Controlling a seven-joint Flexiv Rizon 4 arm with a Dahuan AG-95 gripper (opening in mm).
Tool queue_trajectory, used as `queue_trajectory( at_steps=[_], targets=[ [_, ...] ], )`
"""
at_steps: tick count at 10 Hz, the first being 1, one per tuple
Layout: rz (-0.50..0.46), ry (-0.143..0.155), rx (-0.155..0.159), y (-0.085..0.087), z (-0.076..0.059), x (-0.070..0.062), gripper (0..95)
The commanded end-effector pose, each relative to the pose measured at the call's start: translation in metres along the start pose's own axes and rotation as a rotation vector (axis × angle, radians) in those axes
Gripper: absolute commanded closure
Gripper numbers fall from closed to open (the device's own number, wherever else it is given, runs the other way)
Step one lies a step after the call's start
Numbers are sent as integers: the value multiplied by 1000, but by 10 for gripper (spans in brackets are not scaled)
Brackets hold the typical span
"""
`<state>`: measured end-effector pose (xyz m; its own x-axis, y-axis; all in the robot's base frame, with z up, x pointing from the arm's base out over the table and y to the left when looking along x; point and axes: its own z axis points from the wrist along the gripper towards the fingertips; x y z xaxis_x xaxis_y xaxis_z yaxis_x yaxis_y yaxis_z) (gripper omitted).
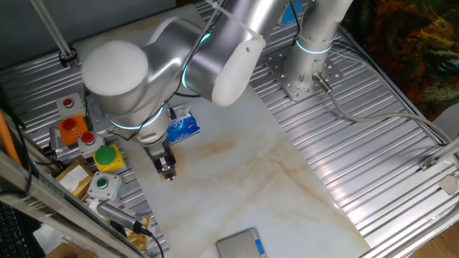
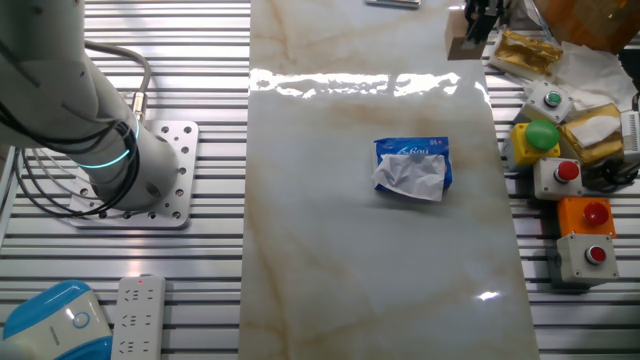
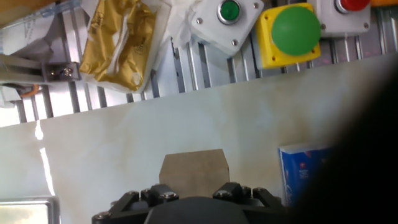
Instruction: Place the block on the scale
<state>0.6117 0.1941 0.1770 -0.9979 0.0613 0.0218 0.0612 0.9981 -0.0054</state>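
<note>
You are looking at a pale marble-look tabletop [image 1: 237,172] that sits on a ribbed metal bench, with coloured button boxes [image 2: 575,190] lined up just off one long edge. The gripper [image 1: 168,170] hangs over the tabletop near that same edge, and its two fingers are closed on the block [image 3: 194,174]. In the hand view you see the little tan block poking out between the fingers. In the other fixed view it shows up at the far corner of the tabletop, up off the surface, beside a yellow packet [image 2: 522,52]. The scale [image 1: 242,244] lies flat on the tabletop near the short end, well apart from the block, and nothing is on it yet. The blue-and-white tissue pack [image 2: 412,168] lies near the middle of the tabletop, so you should steer around it. The block is probably light, hard and stiff, so it should not bend or break. Its plain wood sides look smooth, so it might slip if the squeeze is weak. Holding it on two flat sides that face each other, as it is held now, looks like the best way. You should set it down gently, because a small block could tip or bounce on the flat scale.
</note>
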Motion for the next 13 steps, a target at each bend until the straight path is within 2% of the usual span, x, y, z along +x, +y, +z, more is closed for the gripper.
queue_trajectory(
  at_steps=[1, 4, 8, 9, 13],
  targets=[
    [-90, -48, -9, -1, 0, 1, 950],
    [-255, -91, -28, -1, 0, 1, 950],
    [-305, -103, -33, -1, 0, 1, 950],
    [-301, -106, -46, -1, 0, 1, 950],
    [-297, -106, -45, -1, 0, 2, 950]
  ],
)
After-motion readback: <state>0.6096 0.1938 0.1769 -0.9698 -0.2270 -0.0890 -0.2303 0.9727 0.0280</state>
